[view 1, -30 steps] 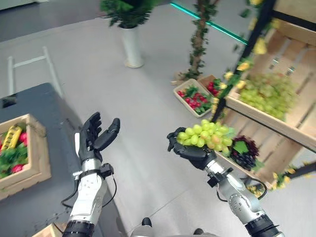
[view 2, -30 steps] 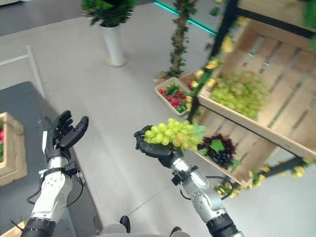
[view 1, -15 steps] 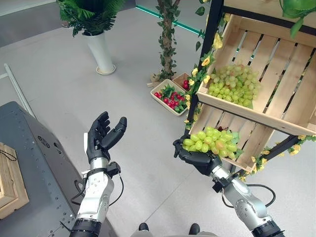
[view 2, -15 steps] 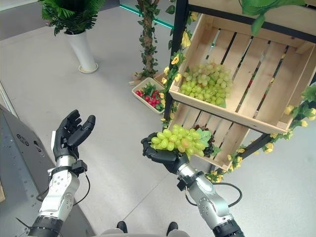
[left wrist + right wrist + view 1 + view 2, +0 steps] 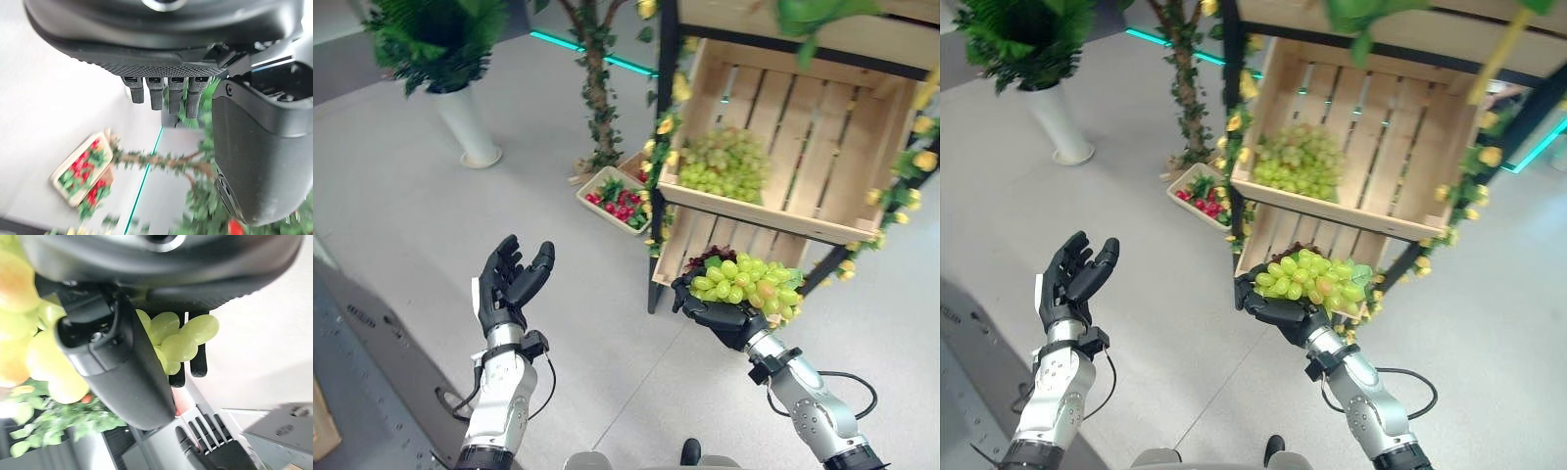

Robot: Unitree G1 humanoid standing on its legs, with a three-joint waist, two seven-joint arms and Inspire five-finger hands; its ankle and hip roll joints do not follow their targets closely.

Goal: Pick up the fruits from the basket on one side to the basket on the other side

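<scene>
While carrying the grapes (image 5: pixel 749 284), keep that palm level

Right hand (image 5: pixel 720 315) cups the bunch, fingers curled under it; crate (image 5: pixel 773 147) sits just above and beyond. Left hand (image 5: pixel 509 284) is open, empty.

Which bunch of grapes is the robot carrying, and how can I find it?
Find the big wooden crate on the black stand wrapped in leaves and yellow flowers. Just below its front edge, the robot's right hand curls under a bunch of green grapes. The other green grapes lie inside the crate, and the dark grapes sit in the box underneath; this bunch is the one resting in a black hand.
</scene>
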